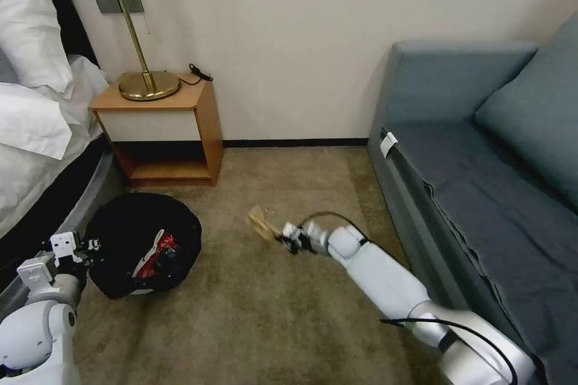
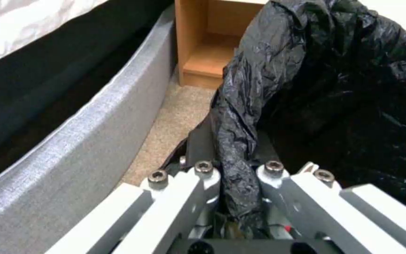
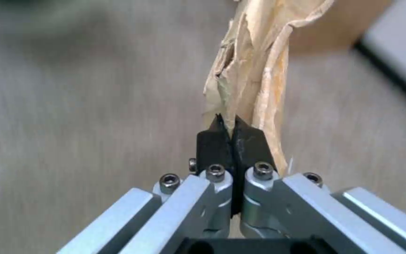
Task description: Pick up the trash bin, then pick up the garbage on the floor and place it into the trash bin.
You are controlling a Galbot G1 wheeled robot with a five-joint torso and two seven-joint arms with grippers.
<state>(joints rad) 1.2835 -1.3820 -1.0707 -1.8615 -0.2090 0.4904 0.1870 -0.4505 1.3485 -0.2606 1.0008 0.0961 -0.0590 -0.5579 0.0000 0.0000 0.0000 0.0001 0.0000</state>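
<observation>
The trash bin (image 1: 141, 243), lined with a crinkled black bag, hangs just above the carpet at the lower left. My left gripper (image 1: 90, 248) is shut on its rim; the bag's edge (image 2: 238, 141) is pinched between the fingers. A red packet (image 1: 162, 251) lies inside the bin. Over the middle of the carpet, my right gripper (image 1: 282, 236) is shut on a crumpled tan piece of garbage (image 1: 261, 222). Up close, the tan paper (image 3: 250, 70) sticks out beyond the closed black fingertips (image 3: 212, 135).
A wooden nightstand (image 1: 165, 132) with a brass lamp (image 1: 141, 75) stands against the wall behind the bin. The bed (image 1: 36, 132) runs along the left, its grey frame (image 2: 71, 141) close to the bin. A blue-grey sofa (image 1: 481, 150) lines the right. Tan carpet (image 1: 241, 313) lies between.
</observation>
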